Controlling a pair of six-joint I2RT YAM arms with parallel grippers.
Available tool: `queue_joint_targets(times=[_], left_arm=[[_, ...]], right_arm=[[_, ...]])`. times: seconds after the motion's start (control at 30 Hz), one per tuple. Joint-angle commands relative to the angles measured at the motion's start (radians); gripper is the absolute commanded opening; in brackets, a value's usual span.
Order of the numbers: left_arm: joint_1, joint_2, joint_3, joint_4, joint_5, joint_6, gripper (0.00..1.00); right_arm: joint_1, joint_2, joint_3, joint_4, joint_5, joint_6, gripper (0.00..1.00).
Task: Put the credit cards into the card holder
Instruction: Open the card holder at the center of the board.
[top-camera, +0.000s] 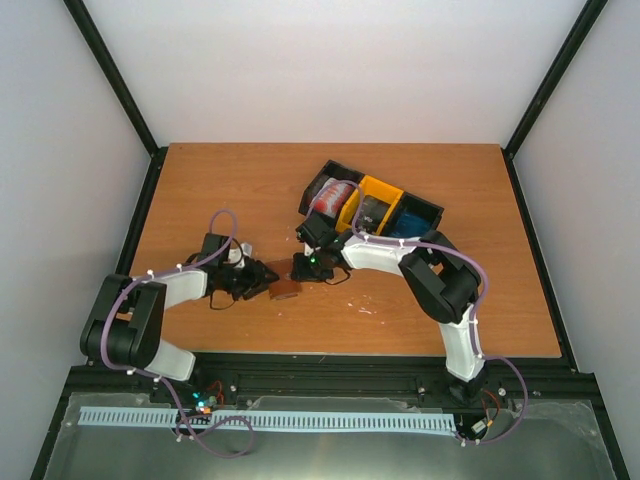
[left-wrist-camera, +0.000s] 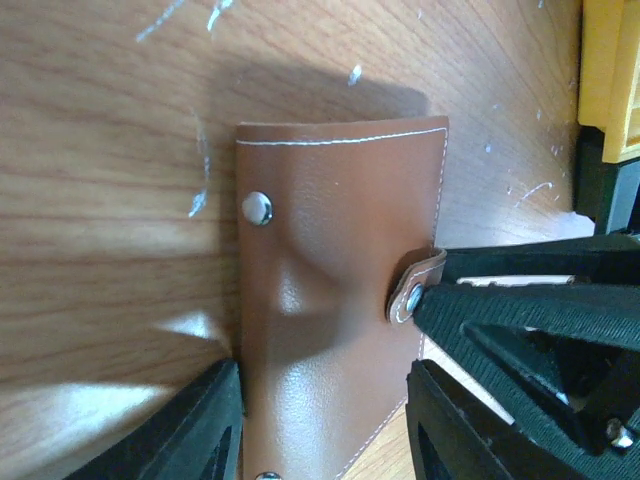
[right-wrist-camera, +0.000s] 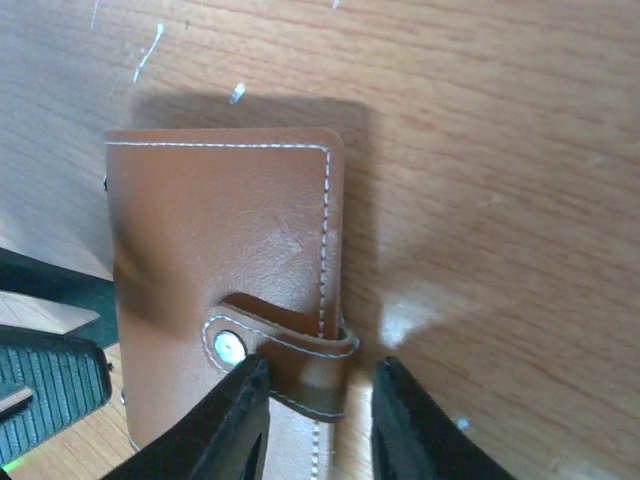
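Okay, card holder (left-wrist-camera: 330, 280) is sitting on the counter (left-wrist-camera: 100, 200) btwn both hands, w/ L hand (left-wrist-camera: 320, 430) flanking its two side edges and R hand (right-wrist-camera: 315, 420), fingers spread, straddling the snap tab (right-wrist-camera: 290, 345).

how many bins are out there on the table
3, side by side in a row toward the far side: a black bin holding red-and-white cards on the left, a yellow bin in the middle, a second black bin on the right. None looks hidden.

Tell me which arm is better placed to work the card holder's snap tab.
Probably right: the right claw straddles the snap tab; the left claw only flanks the body of the card holder.
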Motion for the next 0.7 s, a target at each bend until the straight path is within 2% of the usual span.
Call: queue_joint_targets(times=[0.0,0.1,0.37,0.43,0.6,0.67], left_arm=[[-0.005,0.048,0.017,0.053,0.019,-0.051,0.48],[-0.005,0.071,0.004,0.121,0.074,-0.095,0.48],[-0.005,0.083,-0.039,0.272,0.177,-0.189,0.43],[-0.005,0.089,-0.036,0.272,0.165,-0.182,0.36],[-0.006,0.083,-0.024,0.298,0.153,-0.137,0.06],[-0.005,0.064,-0.011,0.290,0.154,-0.107,0.01]], right_arm=[[0.006,0.040,-0.014,0.006,-0.051,0.008,0.26],[0.006,0.049,-0.035,0.020,-0.071,0.012,0.20],[-0.020,0.056,-0.108,0.085,-0.155,0.013,0.17],[-0.033,0.052,-0.118,0.094,-0.171,0.006,0.17],[-0.049,0.006,-0.120,0.062,-0.130,-0.038,0.25],[-0.049,-0.031,-0.109,0.028,-0.086,-0.051,0.29]])
